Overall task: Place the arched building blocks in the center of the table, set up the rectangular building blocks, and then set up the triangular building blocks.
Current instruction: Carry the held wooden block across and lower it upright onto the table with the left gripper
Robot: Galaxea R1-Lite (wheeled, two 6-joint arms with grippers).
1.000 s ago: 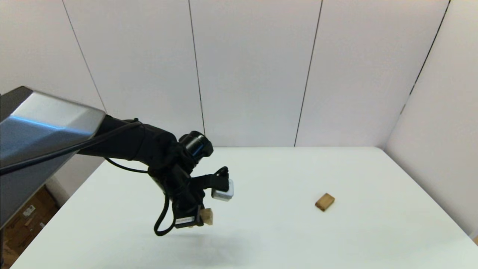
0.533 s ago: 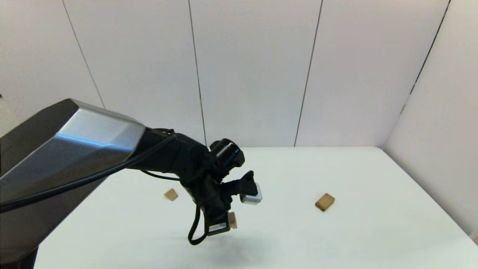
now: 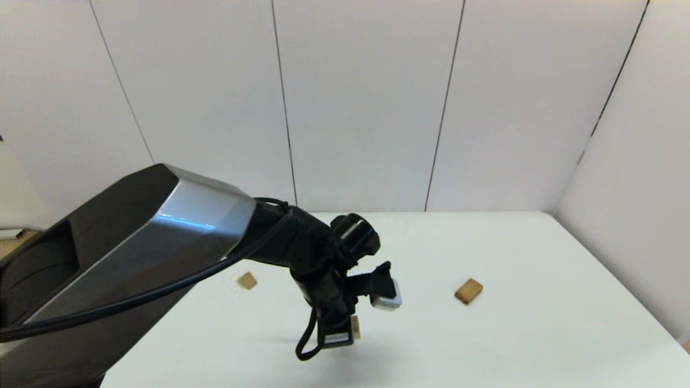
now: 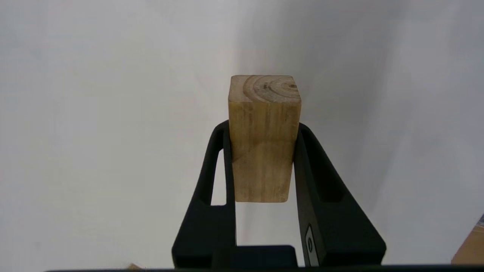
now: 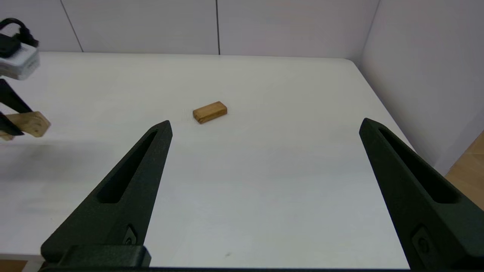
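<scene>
Wooden arched block (image 4: 264, 138) clamped in the left tool (image 4: 263, 158), held above the tabletop (image 3: 485, 345)

Rectangular block (image 3: 468, 291) lies far right; triangular block (image 3: 247, 280) far left; right tool (image 5: 264, 189) spread wide (near edge).

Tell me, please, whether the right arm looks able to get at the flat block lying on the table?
Probably yes: the right gripper is open, the flat block lies alone ahead of it, and nothing stands between them on the table.

I see the triangular block (image 3: 248, 280) on the bench (image 3: 512, 345) far left, the rectangular block (image 3: 468, 291) well right, and the arched block (image 3: 355, 326) between them, nearer.
</scene>
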